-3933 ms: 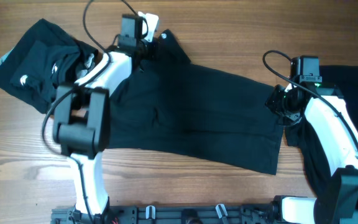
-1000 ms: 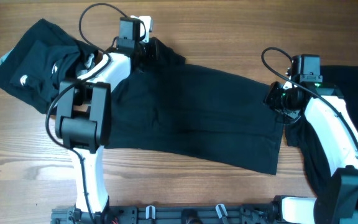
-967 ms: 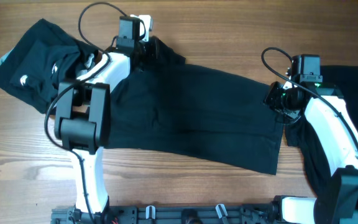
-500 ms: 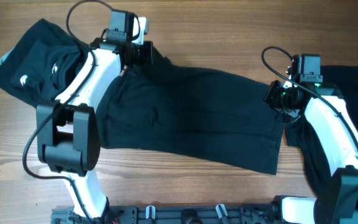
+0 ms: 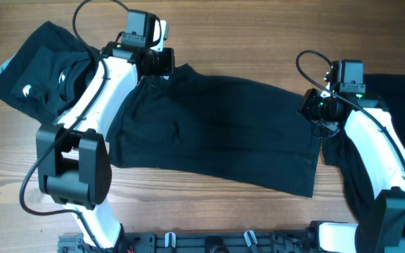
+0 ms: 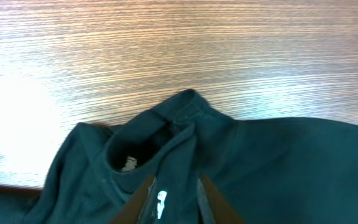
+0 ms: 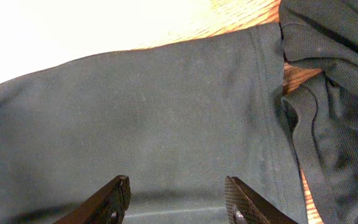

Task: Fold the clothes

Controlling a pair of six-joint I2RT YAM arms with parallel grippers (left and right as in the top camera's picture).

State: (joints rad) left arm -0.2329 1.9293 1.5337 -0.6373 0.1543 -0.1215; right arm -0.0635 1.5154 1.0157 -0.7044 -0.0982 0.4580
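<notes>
- Left gripper [image 6: 176,182] nearly closed, empty, above the T-shirt's collar [image 6: 166,118].
- Right gripper [image 7: 176,182] half open, empty, over the T-shirt's opposite hem [image 7: 272,93], not touching it.

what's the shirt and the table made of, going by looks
The shirt: soft black knit fabric, probably cotton or a blend, matte; fine knit texture, stitched hem and wrinkles show. The table: wood or wood-look laminate, smooth with slight sheen; streaky grain and glare patches show.
</notes>
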